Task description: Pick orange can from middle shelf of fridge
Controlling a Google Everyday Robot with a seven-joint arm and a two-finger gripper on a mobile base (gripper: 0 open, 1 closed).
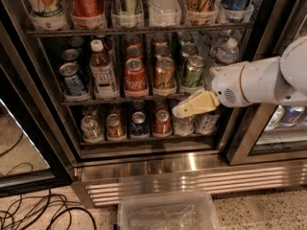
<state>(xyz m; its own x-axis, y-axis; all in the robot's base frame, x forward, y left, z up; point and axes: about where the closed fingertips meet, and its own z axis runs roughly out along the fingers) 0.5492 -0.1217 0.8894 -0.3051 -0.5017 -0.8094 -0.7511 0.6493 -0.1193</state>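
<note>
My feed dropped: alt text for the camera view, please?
The robot's beige claw hangs just below the dark wire middle shelf, lower right of the copper-orange metal can, which stands upright between a red can and a green can.
</note>
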